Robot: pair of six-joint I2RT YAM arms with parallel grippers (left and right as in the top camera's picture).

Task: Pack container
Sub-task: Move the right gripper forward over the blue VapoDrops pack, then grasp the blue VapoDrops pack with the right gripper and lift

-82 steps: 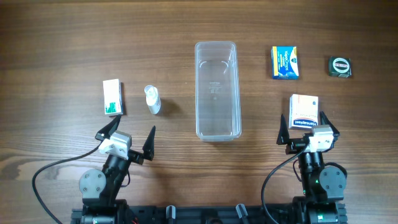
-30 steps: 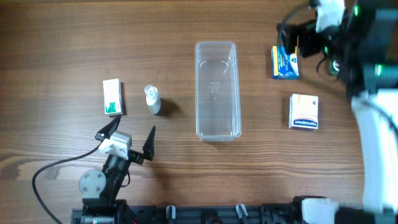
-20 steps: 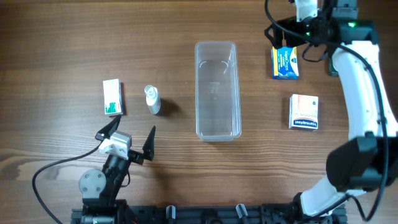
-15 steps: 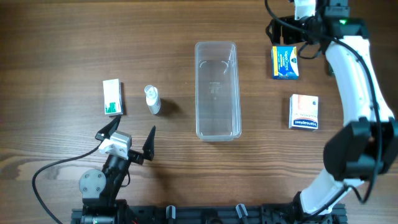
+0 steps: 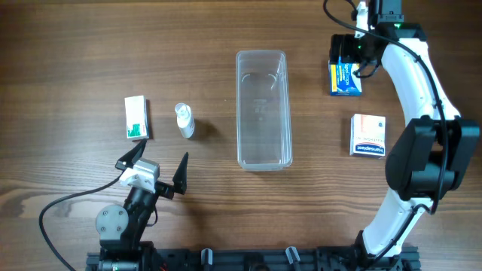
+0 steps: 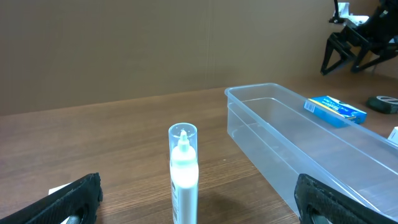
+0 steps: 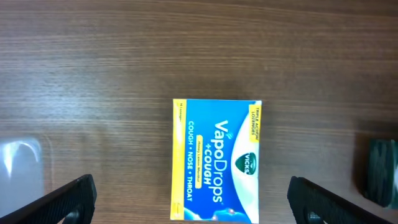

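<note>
The clear plastic container (image 5: 263,109) lies lengthwise at the table's middle, with nothing inside; it also shows in the left wrist view (image 6: 292,140). My right gripper (image 5: 349,51) is open and hovers above the blue and yellow VapoDrops box (image 5: 345,77), which lies flat between the open fingers in the right wrist view (image 7: 216,160). My left gripper (image 5: 157,162) is open and empty near the front left. A small white bottle (image 6: 183,171) stands upright just ahead of it.
A white and orange box (image 5: 368,135) lies front right of the container. A green and white box (image 5: 135,118) and the small bottle (image 5: 184,120) stand to its left. A dark round object (image 7: 380,171) lies right of the blue box.
My right arm has swung from the front right, near the white and orange box, to the back and now hovers over the blue box. The left arm has not moved.
</note>
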